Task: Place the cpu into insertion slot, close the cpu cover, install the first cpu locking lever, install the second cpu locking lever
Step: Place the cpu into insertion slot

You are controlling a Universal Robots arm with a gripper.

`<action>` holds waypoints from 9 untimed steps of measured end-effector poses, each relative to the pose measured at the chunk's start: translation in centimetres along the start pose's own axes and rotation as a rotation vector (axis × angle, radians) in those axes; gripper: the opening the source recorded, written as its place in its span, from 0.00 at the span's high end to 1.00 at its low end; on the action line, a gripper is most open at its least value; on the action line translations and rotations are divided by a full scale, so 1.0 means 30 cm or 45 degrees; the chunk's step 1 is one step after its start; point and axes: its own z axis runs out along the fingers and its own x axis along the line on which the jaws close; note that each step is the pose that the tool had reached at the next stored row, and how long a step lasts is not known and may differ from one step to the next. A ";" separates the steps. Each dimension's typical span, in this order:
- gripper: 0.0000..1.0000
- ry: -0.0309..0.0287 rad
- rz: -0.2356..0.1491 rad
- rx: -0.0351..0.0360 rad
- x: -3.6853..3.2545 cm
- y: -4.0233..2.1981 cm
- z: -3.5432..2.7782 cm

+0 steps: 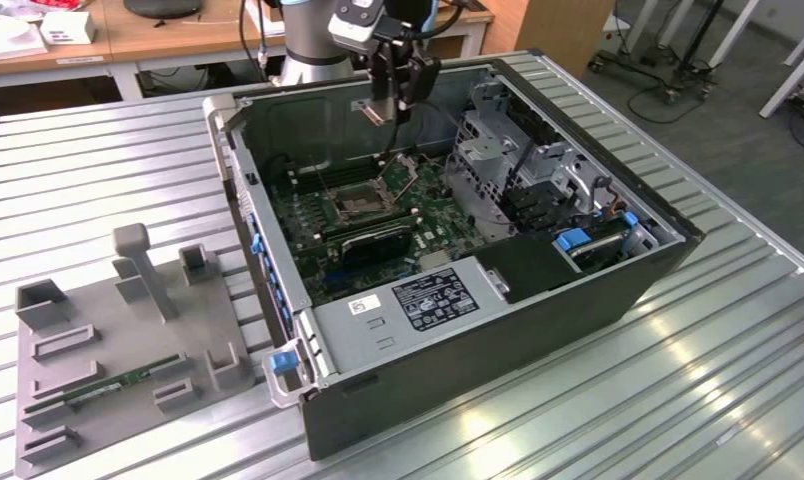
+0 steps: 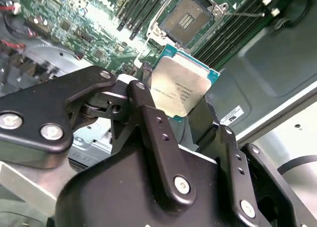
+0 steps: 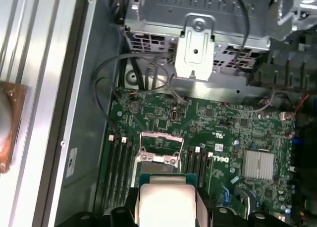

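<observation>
Item 1, surface: ribbed, pale metal slats. I see wooden desks behind it and grey carpet floor at the exterior view's right.

Item 2, computer case: it lies open side up on the surface, with the green motherboard exposed inside.

Item 3, grey fixture tray: it sits on the surface at the exterior view's left, well apart from the arm. A green memory stick lies in it.

Item 4, claw: the black fingers are closed narrow on the cpu, pinching it by its opposite edges. In the exterior view I have the claw hanging in front of the case's far wall.

Item 5, cpu: held in the air, silver top visible in both wrist views, clear of the board.

Item 6, insertion slot: a dark square with a silver rim, bare, with black memory slots on either side.

Item 7, cpu cover: swung open, a thin frame on the far side of the socket.

Item 8, obstructions: a silver drive cage and loose grey cables crowd the board edge beyond the socket. A finned heatsink sits to one side.

View notes: the first wrist view looks over the cpu at the cover and cage. The second shows the fingers and the socket's contact field. The exterior view adds the tray and the room.
</observation>
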 end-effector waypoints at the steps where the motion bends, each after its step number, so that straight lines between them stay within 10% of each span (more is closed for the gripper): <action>1: 0.46 -0.0019 0.020 -0.0004 0.000 0.000 0.000; 9: 0.46 -0.0122 0.135 -0.0025 0.000 0.000 0.001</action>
